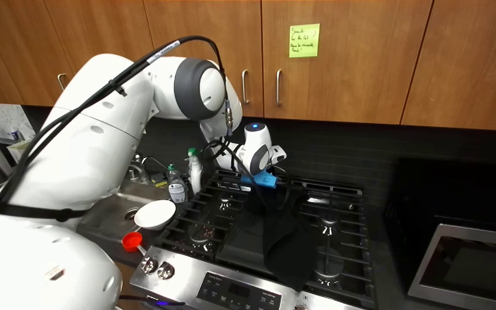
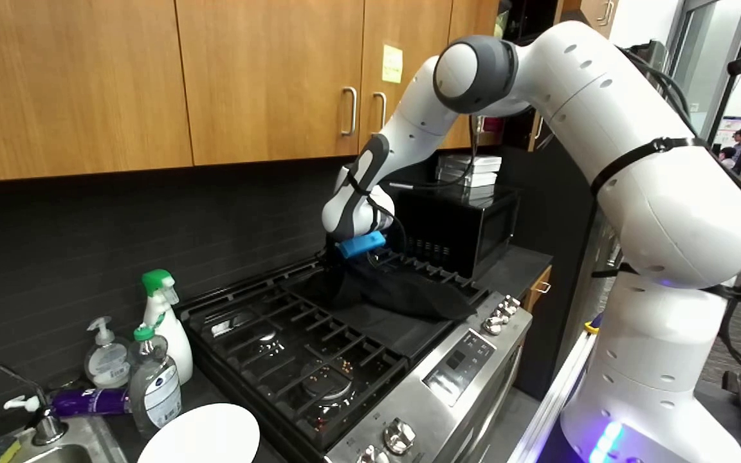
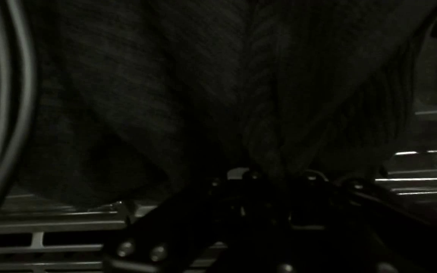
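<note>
The white arm (image 2: pixel 673 199) reaches across the gas stove (image 1: pixel 187 275), its wrist bent low near the back wall, and the hand (image 3: pixel 281 180) stands narrow, clamped on a gathered fold of black cloth (image 1: pixel 291 254). In the wrist view the creases fan out broadly from that pinch, with strips of shiny metal showing past the edges. In both exterior views the cloth drapes from the hand toward the stove's front, its loose end reaching near the steel control panel (image 2: pixel 459 366); with black against black, I can't make out exactly where it touches the flat dark plate (image 1: pixel 246 241) in the middle. A bright blue block (image 2: pixel 362 244) shows at the wrist, just above the cloth. Brown crumbs (image 2: pixel 345 368) are scattered around a burner on the sink side, well apart from the cloth. Near the sink (image 1: pixel 106 217) I see a white dish (image 1: pixel 155 214), a red measuring cup (image 1: pixel 132 241), a clear dish-soap bottle (image 1: pixel 177 189) and a white spray bottle (image 1: pixel 195 174) with a green head; in an exterior view there's also a pump bottle (image 2: pixel 108 364) and a purple bottle (image 2: pixel 91 402) lying on its side. Beyond the stove, a black microwave (image 2: pixel 454 222) stands on the table (image 2: pixel 525 265), pale boxes (image 2: pixel 469 170) stacked on top. A yellow-green note (image 1: pixel 304 40) is stuck to a wooden cupboard door (image 1: pixel 347 77) overhead.
</note>
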Available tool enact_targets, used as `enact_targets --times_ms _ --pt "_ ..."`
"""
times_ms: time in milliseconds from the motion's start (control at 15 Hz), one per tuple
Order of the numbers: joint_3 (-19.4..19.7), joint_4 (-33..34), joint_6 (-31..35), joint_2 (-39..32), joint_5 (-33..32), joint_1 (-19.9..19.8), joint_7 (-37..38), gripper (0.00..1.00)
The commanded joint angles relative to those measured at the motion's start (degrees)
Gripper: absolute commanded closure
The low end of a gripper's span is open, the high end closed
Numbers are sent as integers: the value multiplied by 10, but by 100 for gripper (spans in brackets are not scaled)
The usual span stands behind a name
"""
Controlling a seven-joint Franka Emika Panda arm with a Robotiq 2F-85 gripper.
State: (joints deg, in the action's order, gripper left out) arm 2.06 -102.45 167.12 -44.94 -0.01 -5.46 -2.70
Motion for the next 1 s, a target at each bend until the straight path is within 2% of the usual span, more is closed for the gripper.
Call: enact_targets --times_ms 0,200,400,600,933 --pt "-5 44 -17 -25 -7 -3 -14 96" --pt "-9 1 5 -14 5 -19 -10 96" --pt "-14 -75 52 8 24 -40 3 96" --pt "-46 -147 113 39 61 -80 17 96" --pt "-73 -298 200 100 100 -125 63 96"
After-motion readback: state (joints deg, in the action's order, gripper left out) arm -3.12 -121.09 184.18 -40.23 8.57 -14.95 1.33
